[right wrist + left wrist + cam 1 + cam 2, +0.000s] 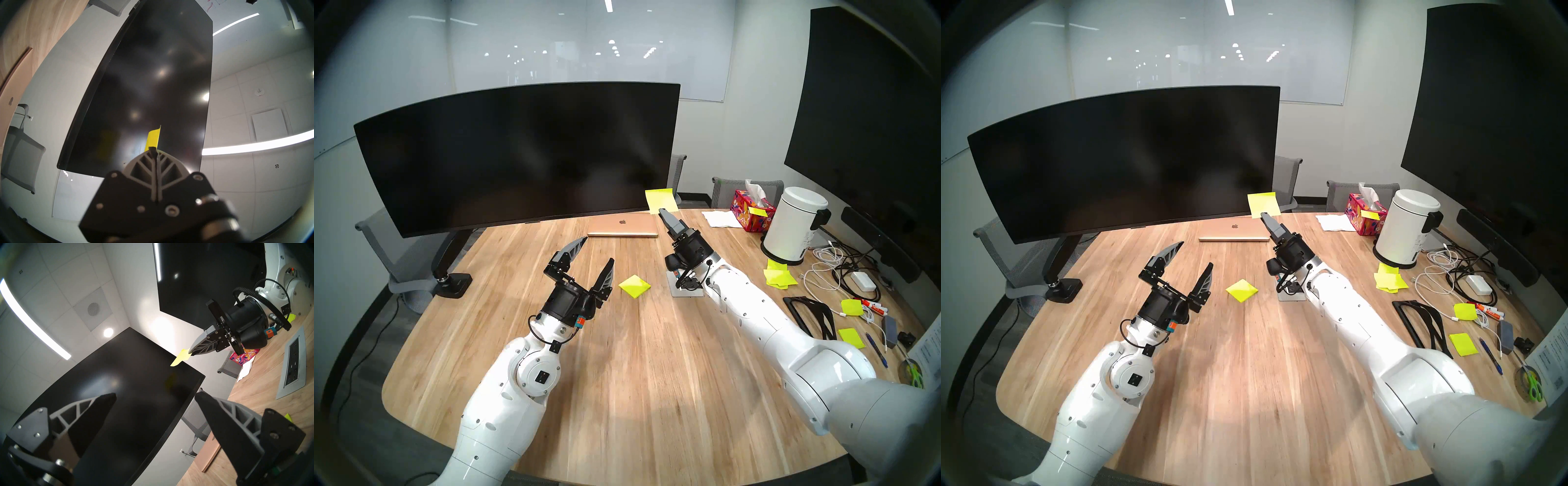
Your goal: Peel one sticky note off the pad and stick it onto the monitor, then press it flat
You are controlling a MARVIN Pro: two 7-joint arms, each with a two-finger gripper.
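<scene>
My right gripper [661, 212] is shut on the lower edge of a neon yellow-green sticky note [660, 199], held upright in the air by the lower right corner of the wide curved black monitor [517, 152]. In the right wrist view the sticky note [153, 139] stands edge-on in front of the monitor [153, 76], and I cannot tell whether it touches the screen. The pad [634, 286] lies on the wooden table [619, 373] between my arms. My left gripper [597, 251] hovers open and empty left of the pad.
A closed gold laptop [622, 224] lies under the monitor's right end. At the right are a tissue box [751, 210], a white bin [795, 224], loose yellow notes [778, 276], cables, pens, and a large flat black screen [870, 101]. A grey power panel [685, 288] sits under my right wrist.
</scene>
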